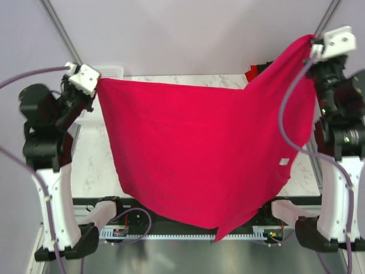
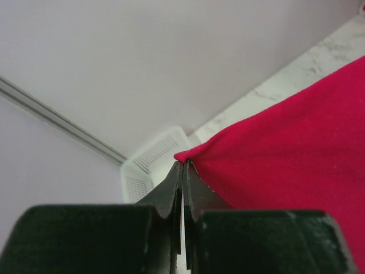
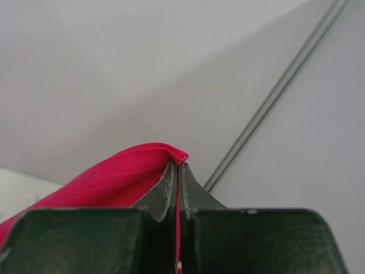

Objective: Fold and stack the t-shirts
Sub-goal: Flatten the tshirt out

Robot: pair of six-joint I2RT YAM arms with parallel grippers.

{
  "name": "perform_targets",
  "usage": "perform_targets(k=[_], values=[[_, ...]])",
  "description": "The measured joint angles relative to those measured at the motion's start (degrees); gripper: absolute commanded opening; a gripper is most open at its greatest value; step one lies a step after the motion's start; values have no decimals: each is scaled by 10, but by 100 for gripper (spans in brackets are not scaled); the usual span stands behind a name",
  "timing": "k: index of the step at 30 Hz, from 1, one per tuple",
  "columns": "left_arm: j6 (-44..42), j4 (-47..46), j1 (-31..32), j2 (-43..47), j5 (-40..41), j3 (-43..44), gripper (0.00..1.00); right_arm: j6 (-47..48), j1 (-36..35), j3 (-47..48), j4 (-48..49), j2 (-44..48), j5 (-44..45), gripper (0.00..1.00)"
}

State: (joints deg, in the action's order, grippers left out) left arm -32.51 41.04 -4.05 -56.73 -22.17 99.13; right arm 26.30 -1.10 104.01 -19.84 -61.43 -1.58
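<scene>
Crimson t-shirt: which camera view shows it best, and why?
Top external: the whole crimson t-shirt hangs spread there. The left wrist view shows only a corner pinched in the left fingers; the right wrist view only a fold pinched in the right fingers.

A robot lab: two arms (image 1: 54, 194) bolted at the table's (image 1: 94, 165) near edge, bare walls (image 1: 188, 34), metal poles (image 1: 58, 27), cables (image 1: 31, 72).

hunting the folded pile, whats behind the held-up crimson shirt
Past the crimson t-shirt, a sliver of orange-red and black cloth peeks out top right, a white basket top left. The shirt hides most of the marble table.
</scene>
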Motion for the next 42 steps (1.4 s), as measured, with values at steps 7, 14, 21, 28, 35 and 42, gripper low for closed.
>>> perform_targets(k=[7, 14, 21, 28, 35, 42], values=[[-2, -26, 0, -94, -10, -143, 2, -36, 0, -123, 18, -112, -66, 0], [-1, -51, 1, -237, -41, -171, 2, -10, -33, -189, 24, -269, -96, 0], [-1, -69, 2, -419, -29, -134, 2, 15, -58, -108, 44, -483, -59, 0], [-2, -79, 2, -536, 11, -47, 2, 21, -59, 100, 57, -681, -11, 0], [-5, -105, 8, -624, 45, 43, 2, 23, -62, 258, 73, -800, 35, 0], [-4, -144, 15, -702, 77, 123, 2, 42, -71, 278, 125, -829, 69, 0]])
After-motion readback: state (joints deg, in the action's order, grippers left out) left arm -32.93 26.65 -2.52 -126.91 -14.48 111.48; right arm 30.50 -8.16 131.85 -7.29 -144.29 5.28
